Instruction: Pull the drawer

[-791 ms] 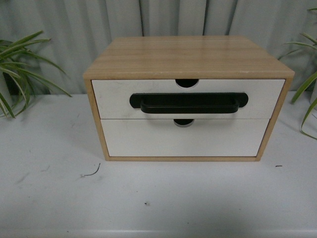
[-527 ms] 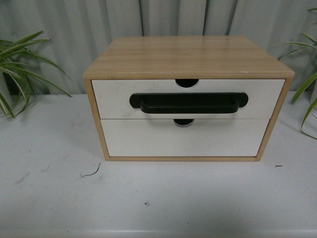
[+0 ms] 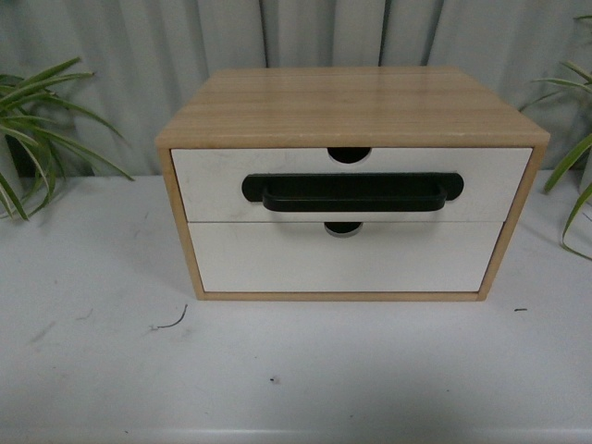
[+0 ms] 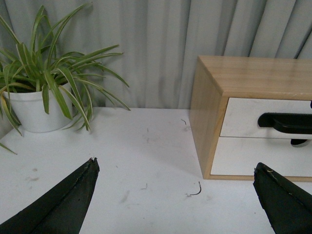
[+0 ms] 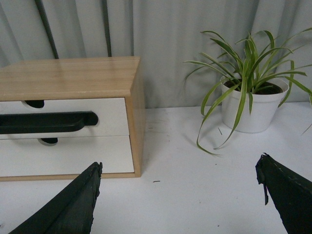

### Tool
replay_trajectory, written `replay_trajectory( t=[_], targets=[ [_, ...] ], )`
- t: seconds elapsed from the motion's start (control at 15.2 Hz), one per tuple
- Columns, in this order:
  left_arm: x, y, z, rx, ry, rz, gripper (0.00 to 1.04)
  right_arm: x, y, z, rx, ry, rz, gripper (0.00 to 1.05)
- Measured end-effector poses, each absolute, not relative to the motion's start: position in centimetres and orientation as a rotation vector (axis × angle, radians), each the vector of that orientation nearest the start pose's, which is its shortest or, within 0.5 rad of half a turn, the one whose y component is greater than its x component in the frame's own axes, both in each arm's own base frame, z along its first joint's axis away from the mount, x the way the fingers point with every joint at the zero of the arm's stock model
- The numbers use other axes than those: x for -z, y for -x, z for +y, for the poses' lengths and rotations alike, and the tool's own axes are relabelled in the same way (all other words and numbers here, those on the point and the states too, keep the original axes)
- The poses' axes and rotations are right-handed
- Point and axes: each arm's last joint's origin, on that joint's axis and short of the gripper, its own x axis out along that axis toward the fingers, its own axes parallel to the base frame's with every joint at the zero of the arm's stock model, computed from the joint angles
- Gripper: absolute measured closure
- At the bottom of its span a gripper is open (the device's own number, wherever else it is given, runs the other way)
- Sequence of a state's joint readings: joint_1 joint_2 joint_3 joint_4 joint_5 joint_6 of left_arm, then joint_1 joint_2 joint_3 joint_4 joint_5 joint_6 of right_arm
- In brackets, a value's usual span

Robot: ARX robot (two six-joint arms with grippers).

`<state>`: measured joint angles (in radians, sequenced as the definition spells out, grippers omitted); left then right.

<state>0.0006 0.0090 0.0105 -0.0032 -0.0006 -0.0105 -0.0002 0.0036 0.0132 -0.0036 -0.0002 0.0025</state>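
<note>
A wooden cabinet (image 3: 351, 106) stands on the white table. Its upper drawer (image 3: 213, 180) has a white front, a long black bar handle (image 3: 351, 192) and a half-round notch (image 3: 349, 154) in its top edge; it sits flush, closed. The same drawer (image 4: 243, 117) and handle (image 4: 287, 123) show in the left wrist view, and drawer (image 5: 109, 109) with handle (image 5: 46, 122) in the right wrist view. My left gripper (image 4: 175, 168) is open over bare table, left of the cabinet. My right gripper (image 5: 179, 168) is open, right of the cabinet. Neither arm appears in the front view.
Below is a plain white drawer front (image 3: 342, 259) without a handle. A potted plant (image 4: 44, 92) stands at the table's left, another potted plant (image 5: 248, 97) at the right. Grey curtain hangs behind. A small curled wire (image 3: 171, 324) lies before the cabinet.
</note>
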Motion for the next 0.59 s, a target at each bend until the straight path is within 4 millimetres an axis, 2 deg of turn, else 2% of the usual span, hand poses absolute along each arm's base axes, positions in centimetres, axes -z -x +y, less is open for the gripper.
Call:
replay_trajectory(
  t=[0.13, 0.2, 0.26, 0.33, 0.4, 0.53, 0.59],
  targets=[
    [-16.6, -9.8, 0.0, -0.001, 0.010, 0.002, 0.07, -16.6, -9.7, 0.0, -0.005, -0.007, 0.007, 0.06],
    [-16.4, -9.8, 0.0, -0.032, 0.025, 0.048, 0.07, -16.5, -10.1, -0.1, -0.048, -0.042, 0.086, 0.06],
    [-17.0, -10.1, -0.4, -0.195, 0.107, 0.243, 0.07, -17.4, -11.3, -0.3, -0.033, -0.073, 0.108, 0.06],
    [-18.3, -11.1, 0.1, -0.350, 0.189, 0.208, 0.07, -18.5, -12.4, 0.1, -0.061, -0.073, 0.077, 0.06],
    [-19.7, -12.2, 0.6, -0.428, 0.243, 0.137, 0.07, -20.0, -13.8, 0.6, -0.079, -0.068, 0.035, 0.06],
    [-21.9, -15.0, 0.6, -0.355, 0.281, 0.076, 0.07, -22.2, -16.9, 1.8, -0.121, -0.045, -0.013, 0.06],
    [-22.7, -17.7, 0.4, -0.298, 0.283, 0.085, 0.07, -23.8, -19.6, 2.7, -0.139, -0.007, -0.039, 0.06]
  ],
)
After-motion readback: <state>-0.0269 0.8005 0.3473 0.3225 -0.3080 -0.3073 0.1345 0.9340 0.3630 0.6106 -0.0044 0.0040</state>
